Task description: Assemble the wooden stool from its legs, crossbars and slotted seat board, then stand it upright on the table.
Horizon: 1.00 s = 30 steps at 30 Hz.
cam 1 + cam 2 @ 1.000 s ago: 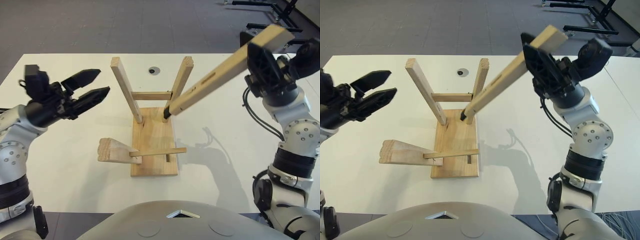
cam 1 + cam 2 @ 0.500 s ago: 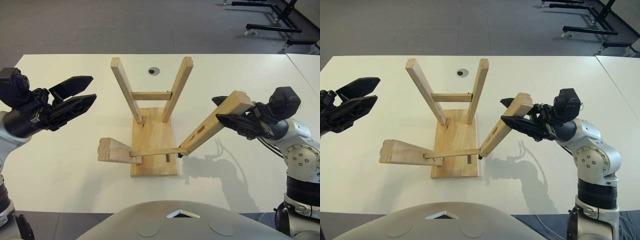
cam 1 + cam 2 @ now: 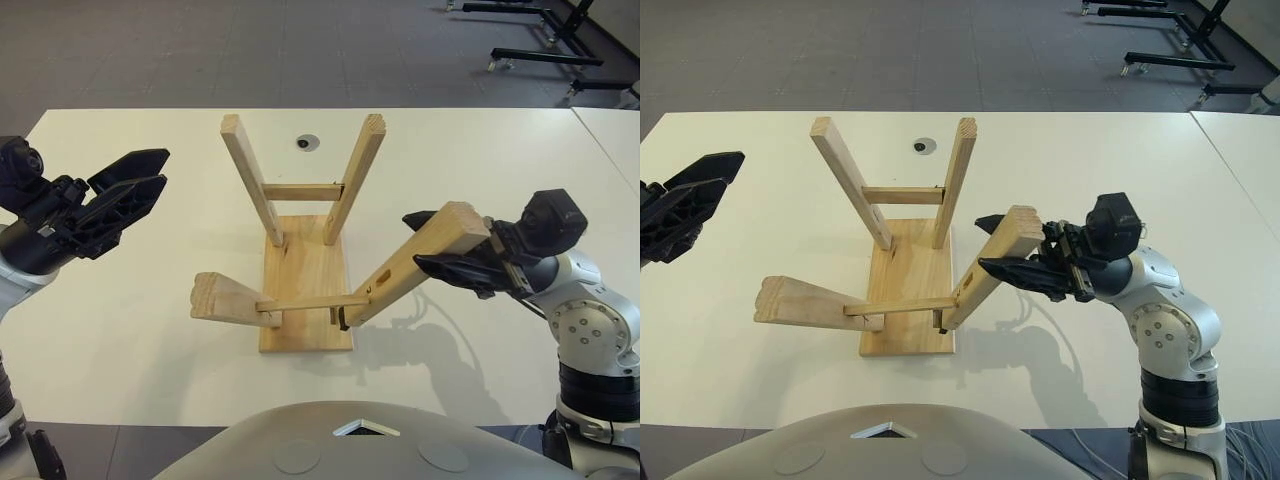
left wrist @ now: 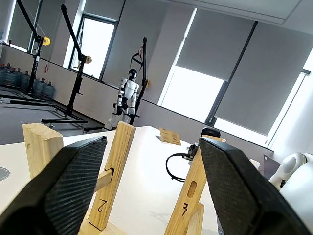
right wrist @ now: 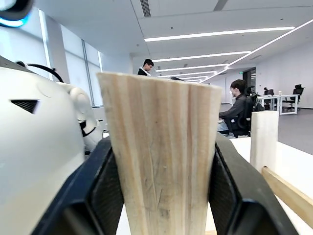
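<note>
Right now the right hand [image 3: 425,240] is clamped on the top end of a pale slotted wooden leg [image 3: 398,274]. The leg leans down so that its foot meets the near right edge of the flat rectangular wooden seat board [image 3: 300,268] lying on the white bench [image 3: 130,330], at the free end of a thin wooden crossbar [image 3: 312,302]. That crossbar runs across the board from another wooden leg [image 3: 225,300] standing up from the board's near left corner, two upright legs [image 3: 250,180] joined by a short crossbar [image 3: 303,191] stand at the board's far end, and the left hand [image 3: 155,170] hangs spread wide over the bench's left side, well apart from the wood.
</note>
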Each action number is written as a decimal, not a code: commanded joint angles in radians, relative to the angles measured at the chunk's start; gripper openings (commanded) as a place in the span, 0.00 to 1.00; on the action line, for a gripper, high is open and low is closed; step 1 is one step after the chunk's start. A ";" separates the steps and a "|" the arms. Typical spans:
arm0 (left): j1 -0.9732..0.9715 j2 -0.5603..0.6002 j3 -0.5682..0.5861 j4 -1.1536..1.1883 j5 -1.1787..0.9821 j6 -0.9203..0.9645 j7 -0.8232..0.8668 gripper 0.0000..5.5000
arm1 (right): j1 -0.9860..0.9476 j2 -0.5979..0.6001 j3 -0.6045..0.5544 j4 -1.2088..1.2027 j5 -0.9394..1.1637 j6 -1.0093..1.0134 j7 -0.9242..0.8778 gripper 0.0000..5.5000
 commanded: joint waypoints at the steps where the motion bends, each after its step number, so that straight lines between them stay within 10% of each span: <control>1: 0.033 -0.008 0.020 -0.018 0.022 -0.010 0.010 0.63 | 0.019 0.024 0.017 -0.005 -0.027 -0.051 0.025 0.38; 30: 0.175 -0.053 0.090 -0.111 0.016 -0.052 0.019 0.63 | 0.151 0.032 0.119 0.066 -0.216 -0.419 0.275 0.37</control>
